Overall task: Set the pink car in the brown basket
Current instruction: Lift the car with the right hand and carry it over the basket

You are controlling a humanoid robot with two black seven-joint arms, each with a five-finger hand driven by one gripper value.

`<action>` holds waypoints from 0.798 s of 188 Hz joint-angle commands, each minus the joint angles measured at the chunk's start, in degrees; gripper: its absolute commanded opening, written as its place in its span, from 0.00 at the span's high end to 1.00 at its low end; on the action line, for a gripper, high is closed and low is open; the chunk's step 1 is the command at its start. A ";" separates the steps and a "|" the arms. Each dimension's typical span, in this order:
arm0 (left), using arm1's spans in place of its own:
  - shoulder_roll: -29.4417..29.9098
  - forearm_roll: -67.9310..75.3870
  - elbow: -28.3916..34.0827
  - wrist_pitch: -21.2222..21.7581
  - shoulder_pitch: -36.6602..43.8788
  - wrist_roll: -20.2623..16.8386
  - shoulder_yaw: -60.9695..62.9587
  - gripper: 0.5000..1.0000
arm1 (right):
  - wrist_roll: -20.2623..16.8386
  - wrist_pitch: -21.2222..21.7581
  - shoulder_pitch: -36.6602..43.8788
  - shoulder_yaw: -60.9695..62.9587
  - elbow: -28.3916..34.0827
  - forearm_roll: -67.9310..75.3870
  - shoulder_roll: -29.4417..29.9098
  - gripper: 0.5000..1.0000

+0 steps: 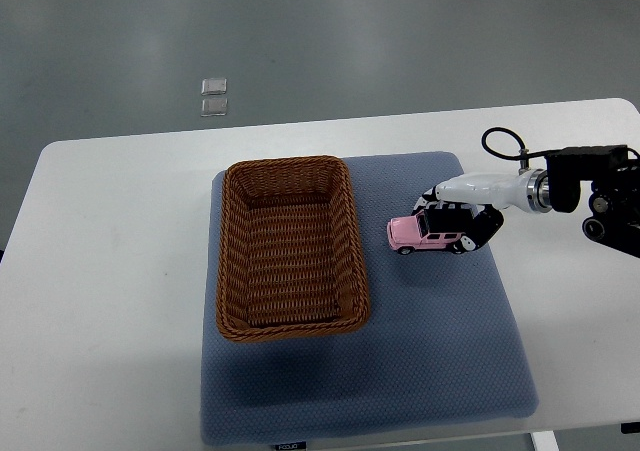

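Your right hand (462, 214) is wrapped around the back end of the pink car (428, 234) (it is longways, nose pointing left) above the blue mat (440, 341). The brown basket (288, 246) waits just left of it.

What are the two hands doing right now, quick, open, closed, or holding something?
Left hand: not in view.
Right hand: fingers curled around the pink car, which is held above the blue mat beside the brown basket.
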 commanded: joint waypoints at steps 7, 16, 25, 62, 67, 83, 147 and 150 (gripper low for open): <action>0.00 0.01 0.00 0.00 0.00 0.00 0.00 0.00 | 0.18 -0.68 3.21 0.27 1.22 0.49 -2.10 1.00; 0.00 0.01 0.00 0.00 0.00 0.00 0.00 0.00 | 0.27 -1.13 4.45 0.62 1.13 0.57 -2.36 1.00; 0.00 0.01 0.00 0.00 0.00 0.00 0.00 0.00 | 0.18 -1.39 5.32 1.67 0.86 0.66 -2.27 1.00; 0.00 0.01 -0.01 0.00 0.00 0.00 0.00 0.00 | -0.17 -1.13 8.31 4.57 0.25 0.66 3.26 1.00; 0.00 0.01 0.00 0.00 0.00 0.00 0.00 0.00 | -0.17 -1.21 8.58 4.57 0.16 0.66 4.23 1.00; 0.00 0.01 -0.09 0.00 0.00 0.00 0.00 0.00 | -0.17 -1.30 9.02 4.49 -0.01 0.66 7.48 1.00; 0.00 0.01 0.00 0.00 0.00 0.00 -0.09 0.00 | 0.09 -0.86 10.07 3.61 -4.67 0.49 19.00 1.00; 0.00 0.01 0.00 0.00 0.00 0.00 0.00 0.00 | 0.09 -0.86 10.07 3.61 -4.94 0.40 19.43 1.00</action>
